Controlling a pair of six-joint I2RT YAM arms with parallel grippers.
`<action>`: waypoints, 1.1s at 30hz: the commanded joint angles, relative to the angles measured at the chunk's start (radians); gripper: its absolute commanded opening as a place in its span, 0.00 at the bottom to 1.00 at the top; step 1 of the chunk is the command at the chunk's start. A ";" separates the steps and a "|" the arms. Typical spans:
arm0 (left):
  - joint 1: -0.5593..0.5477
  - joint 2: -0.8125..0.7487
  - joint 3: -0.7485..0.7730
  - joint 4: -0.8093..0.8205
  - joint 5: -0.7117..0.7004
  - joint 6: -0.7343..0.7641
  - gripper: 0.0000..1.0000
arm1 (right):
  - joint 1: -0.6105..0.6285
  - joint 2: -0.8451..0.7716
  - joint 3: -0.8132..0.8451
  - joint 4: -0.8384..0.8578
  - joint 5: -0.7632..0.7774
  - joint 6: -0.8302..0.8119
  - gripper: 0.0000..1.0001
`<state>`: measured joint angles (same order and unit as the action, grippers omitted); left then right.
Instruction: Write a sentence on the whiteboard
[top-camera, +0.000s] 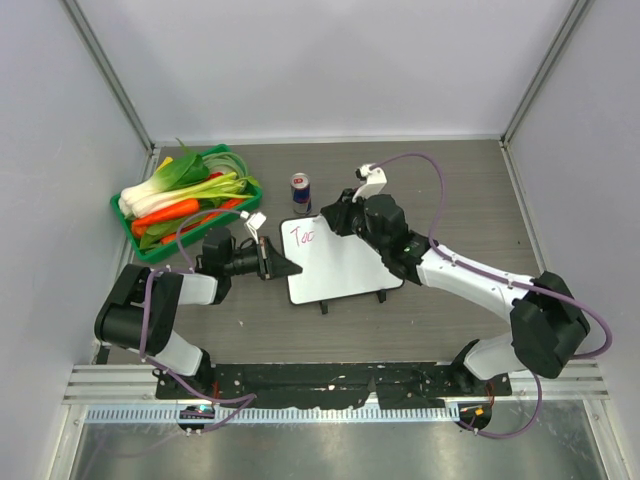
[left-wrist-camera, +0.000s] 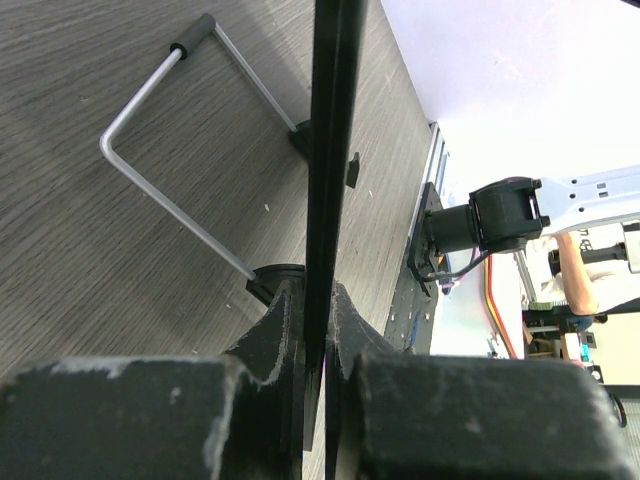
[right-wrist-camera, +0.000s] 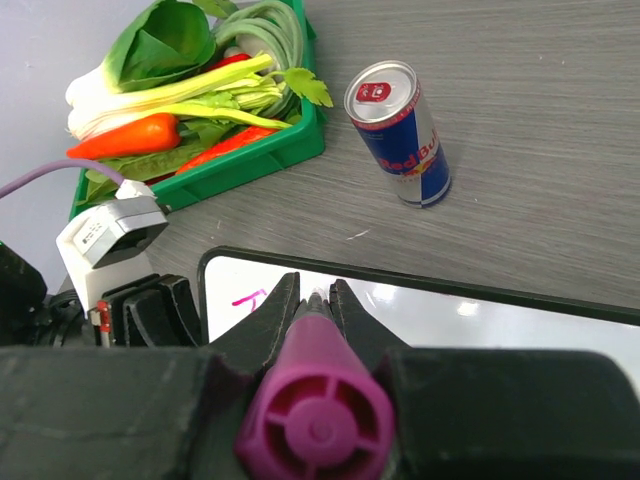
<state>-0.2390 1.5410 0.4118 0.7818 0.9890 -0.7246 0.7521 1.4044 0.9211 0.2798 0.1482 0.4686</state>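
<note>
The whiteboard (top-camera: 345, 270) lies mid-table, slightly skewed. Pink letters of the sentence (top-camera: 303, 235), roughly "Toc", stand in its top left corner. My left gripper (top-camera: 285, 268) is shut on the board's left edge. In the left wrist view that thin dark edge (left-wrist-camera: 330, 150) runs upright between the fingers of the left gripper (left-wrist-camera: 318, 310), with a wire foot (left-wrist-camera: 160, 190) beneath. My right gripper (top-camera: 335, 220) hovers over the writing, shut on a magenta marker (right-wrist-camera: 315, 410) whose tip is hidden between the jaws. A pink stroke (right-wrist-camera: 248, 297) shows on the whiteboard (right-wrist-camera: 480, 310) just left of the right gripper (right-wrist-camera: 315, 295).
A green tray (top-camera: 160, 255) of vegetables sits at the back left, its wall (right-wrist-camera: 250, 160) close to the board. A Red Bull can (top-camera: 300, 192) stands upright just behind the board's top left corner, also in the right wrist view (right-wrist-camera: 400, 130). Enclosure walls border the table.
</note>
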 joint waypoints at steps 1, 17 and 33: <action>0.003 0.024 0.010 -0.053 -0.062 0.031 0.00 | -0.005 0.021 0.035 0.018 0.007 -0.013 0.00; 0.003 0.025 0.010 -0.053 -0.064 0.030 0.00 | -0.005 -0.004 -0.044 0.010 -0.025 -0.001 0.01; 0.001 0.025 0.010 -0.052 -0.064 0.030 0.00 | -0.008 -0.025 -0.085 -0.007 -0.062 0.005 0.01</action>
<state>-0.2390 1.5455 0.4129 0.7807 0.9913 -0.7258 0.7490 1.4029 0.8577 0.2909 0.0830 0.4778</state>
